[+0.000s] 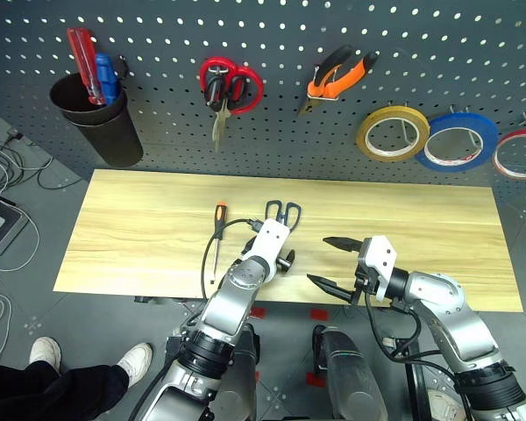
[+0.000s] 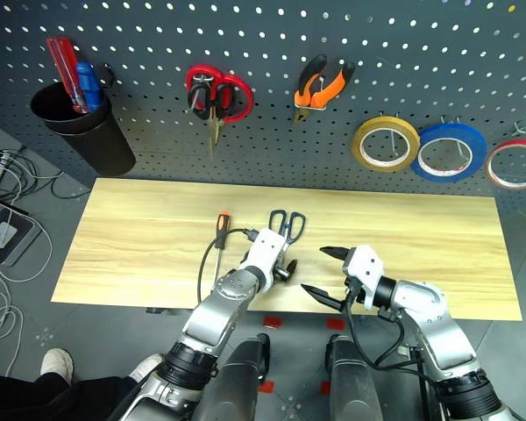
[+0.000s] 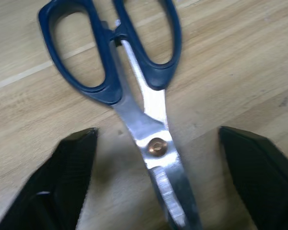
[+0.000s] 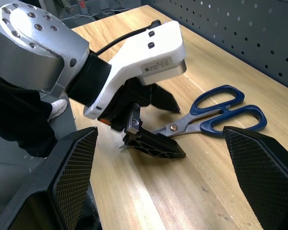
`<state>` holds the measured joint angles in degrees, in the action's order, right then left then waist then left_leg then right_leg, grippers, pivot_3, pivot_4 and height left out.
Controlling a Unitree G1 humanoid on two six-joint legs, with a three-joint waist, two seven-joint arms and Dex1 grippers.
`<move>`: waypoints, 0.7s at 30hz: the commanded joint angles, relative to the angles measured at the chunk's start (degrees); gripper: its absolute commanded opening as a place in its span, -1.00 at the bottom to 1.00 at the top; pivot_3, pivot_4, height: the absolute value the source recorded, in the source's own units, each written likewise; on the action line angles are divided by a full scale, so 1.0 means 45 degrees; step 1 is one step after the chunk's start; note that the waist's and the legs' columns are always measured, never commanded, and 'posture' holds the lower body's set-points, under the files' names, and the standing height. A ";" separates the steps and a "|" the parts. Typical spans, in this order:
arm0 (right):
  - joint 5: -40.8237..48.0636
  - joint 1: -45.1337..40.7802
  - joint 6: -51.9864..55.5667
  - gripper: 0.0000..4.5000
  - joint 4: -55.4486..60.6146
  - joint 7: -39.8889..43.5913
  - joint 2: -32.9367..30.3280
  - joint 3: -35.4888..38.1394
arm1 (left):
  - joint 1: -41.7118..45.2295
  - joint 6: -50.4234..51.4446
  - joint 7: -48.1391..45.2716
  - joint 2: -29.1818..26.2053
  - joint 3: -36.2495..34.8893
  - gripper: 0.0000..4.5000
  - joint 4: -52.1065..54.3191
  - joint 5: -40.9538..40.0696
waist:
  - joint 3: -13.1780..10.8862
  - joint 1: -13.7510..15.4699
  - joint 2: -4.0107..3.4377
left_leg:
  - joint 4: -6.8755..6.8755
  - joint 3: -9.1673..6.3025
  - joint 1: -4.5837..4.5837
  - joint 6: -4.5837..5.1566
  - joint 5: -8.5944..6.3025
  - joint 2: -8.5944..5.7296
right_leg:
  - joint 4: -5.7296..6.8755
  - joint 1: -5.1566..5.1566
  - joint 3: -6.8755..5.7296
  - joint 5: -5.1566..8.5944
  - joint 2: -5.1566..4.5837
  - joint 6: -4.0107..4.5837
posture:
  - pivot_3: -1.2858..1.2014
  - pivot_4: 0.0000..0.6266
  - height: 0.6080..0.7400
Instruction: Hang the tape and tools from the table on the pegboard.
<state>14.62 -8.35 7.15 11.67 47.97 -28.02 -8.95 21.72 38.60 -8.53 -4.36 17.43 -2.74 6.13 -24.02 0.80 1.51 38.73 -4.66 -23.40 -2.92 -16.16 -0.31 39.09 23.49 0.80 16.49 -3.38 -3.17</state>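
Your left gripper [image 4: 156, 127] hovered above the table [image 1: 123, 237], its two black fingers [image 3: 69, 163] spread on either side of the blue-handled scissors [image 3: 134, 81]. The steel blades ran below, between the fingers, the rivet about midway between the tips, and neither pad touched the metal. The handles lay flat on the wood just ahead of the gripper, toward the pegboard [image 1: 272, 26].

Your right gripper [image 1: 335, 262] hovered just to the right of the left one, jaws spread wide and holding nothing, pointing across toward the scissors from the side.

The orange-and-black screwdriver [image 1: 218, 230] lay on the table just to the left of your left gripper, its handle nearer the pegboard.

On the pegboard well ahead of both grippers, the orange-handled pliers [image 1: 333, 81] hung almost straight beyond the right gripper. The red roll of tape [image 2: 514, 164] hung far to the right, beside the blue roll [image 2: 448, 151] and the yellow roll [image 2: 385, 143]. The red-handled scissors [image 1: 227, 88] hung ahead of the left gripper, and farther left a black cup [image 1: 101, 123] held a red and a blue screwdriver.
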 commanded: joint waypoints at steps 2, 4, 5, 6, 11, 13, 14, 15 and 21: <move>0.0217 -0.0141 0.0208 1.00 0.0161 -0.0243 0.0216 0.0226 | -0.0155 0.0003 0.0305 -0.0105 -0.0107 0.12 -0.0712 0.0367 | -0.0044 -0.0036 -0.0003 | 0.0000 0.0000 0.0001 0.0000 0.0000 0.0001 | 0.0001 0.0000 0.0001 0.0000 0.0000 -0.0001 | 0.05 0.61 1.00; 0.0200 -0.0185 0.0233 1.00 0.0132 -0.0274 0.0273 0.0232 | -0.0135 -0.0009 0.0340 -0.0119 -0.0131 -0.14 -0.0721 0.0372 | -0.0061 -0.0070 -0.0003 | -0.0002 -0.0001 0.0001 0.0000 0.0000 0.0001 | -0.0001 0.0000 0.0002 0.0000 0.0000 -0.0001 | 0.05 0.61 1.00; 0.0188 -0.0206 0.0228 1.00 0.0098 -0.0278 0.0297 0.0249 | -0.0136 -0.0012 0.0357 -0.0123 -0.0139 -0.29 -0.0716 0.0382 | -0.0065 -0.0083 -0.0003 | -0.0003 0.0000 0.0001 0.0000 0.0000 0.0001 | -0.0004 0.0000 0.0001 0.0000 0.0000 -0.0001 | 0.05 0.61 1.00; 0.0181 -0.0221 0.0224 1.00 0.0075 -0.0275 0.0312 0.0266 | -0.0139 -0.0017 0.0370 -0.0124 -0.0144 -0.42 -0.0712 0.0396 | -0.0074 -0.0095 -0.0006 | -0.0005 0.0000 0.0001 -0.0001 0.0000 0.0001 | -0.0008 0.0000 0.0001 0.0000 0.0001 -0.0001 | 0.05 0.61 1.00; 0.0185 -0.0260 0.0219 1.00 0.0088 -0.0271 0.0357 0.0271 | -0.0185 -0.0070 0.0402 -0.0160 -0.0224 -0.69 -0.0699 0.0478 | -0.0088 -0.0127 -0.0008 | -0.0007 -0.0002 0.0001 0.0001 -0.0001 0.0003 | -0.0009 0.0000 0.0001 0.0001 0.0000 -0.0002 | 0.06 0.60 1.00; 0.0167 -0.0291 0.0158 1.00 -0.0011 -0.0263 0.0388 0.0262 | -0.0176 -0.0109 0.0433 -0.0163 -0.0258 -0.69 -0.0748 0.0492 | -0.0088 -0.0137 -0.0008 | -0.0007 -0.0003 0.0001 0.0000 -0.0001 0.0003 | -0.0009 0.0001 0.0002 0.0000 0.0000 -0.0002 | 0.07 0.57 1.00; 0.0152 -0.0308 0.0123 1.00 -0.0040 -0.0263 0.0408 0.0250 | -0.0180 -0.0099 0.0436 -0.0174 -0.0283 -0.69 -0.0706 0.0488 | -0.0088 -0.0143 -0.0008 | -0.0007 -0.0006 0.0001 0.0000 -0.0001 0.0003 | -0.0009 0.0000 0.0001 0.0001 0.0000 -0.0002 | 0.07 0.56 1.00; 0.0150 -0.0337 0.0106 1.00 -0.0054 -0.0273 0.0434 0.0245 | -0.0193 -0.0098 0.0430 -0.0203 -0.0299 -0.69 -0.0626 0.0489 | -0.0087 -0.0147 -0.0008 | -0.0007 -0.0011 0.0001 0.0000 -0.0001 0.0003 | -0.0009 0.0001 0.0002 0.0001 0.0000 -0.0002 | 0.07 0.53 1.00; 0.0280 -0.0360 0.0113 1.00 0.0208 -0.0368 0.0494 0.0452 | -0.0733 -0.1109 -0.0053 -0.1090 -0.0152 -0.69 0.0670 0.0623 | -0.0081 -0.0195 -0.0014 | -0.0022 -0.0033 0.0002 -0.0039 0.0020 0.0010 | -0.0016 0.0011 0.0003 0.0001 0.0000 -0.0002 | 0.09 0.38 1.00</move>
<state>14.72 -10.53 8.23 10.74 46.39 -25.87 -7.95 20.60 34.74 -8.32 -8.05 16.89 -1.30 7.47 -24.39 -0.07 1.45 38.56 -4.80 -23.39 -3.15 -16.04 -0.23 39.00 23.57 0.83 16.49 -3.38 -3.18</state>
